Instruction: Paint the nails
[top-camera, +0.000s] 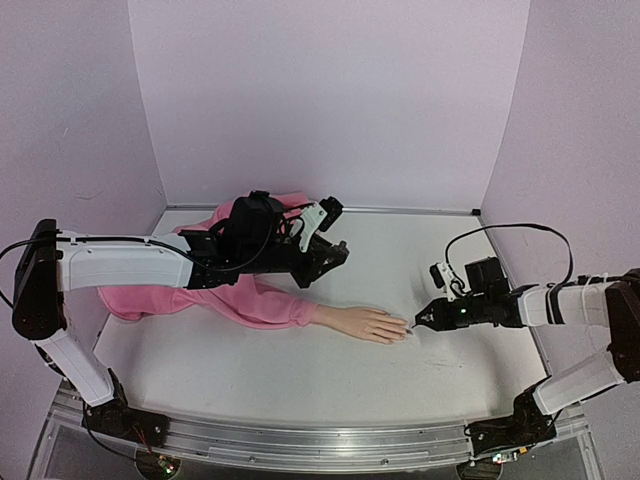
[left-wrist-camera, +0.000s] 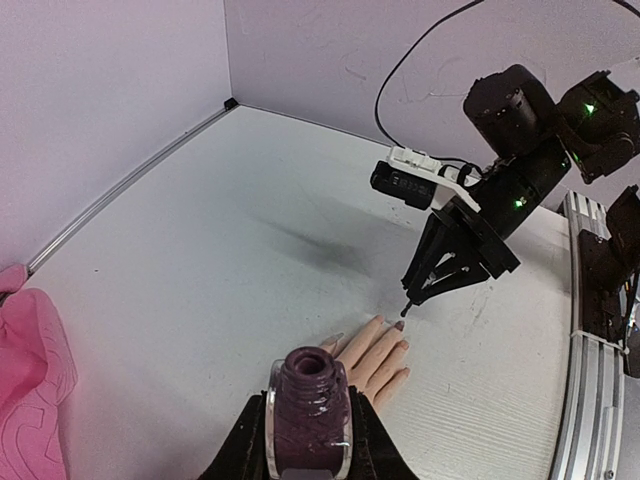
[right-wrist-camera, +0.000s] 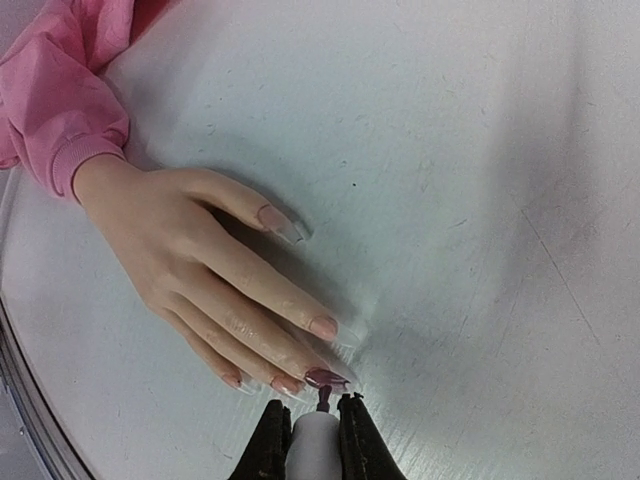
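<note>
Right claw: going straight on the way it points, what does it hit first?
The brush gripped in the right claw leads, its tip at the dark nail of one finger on the fake hand. That fingertip comes first; whether they touch is unclear.

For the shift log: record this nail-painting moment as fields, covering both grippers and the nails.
left gripper: shut on open dark-purple glass polish bottle, upright
right gripper: shut on white brush cap
brush tip: at the middle finger's nail, which is glossy and dark
other nails: paler, pinkish
hand: pale flesh-coloured mannequin hand, palm down on white table, pink fabric sleeve at the wrist
</note>
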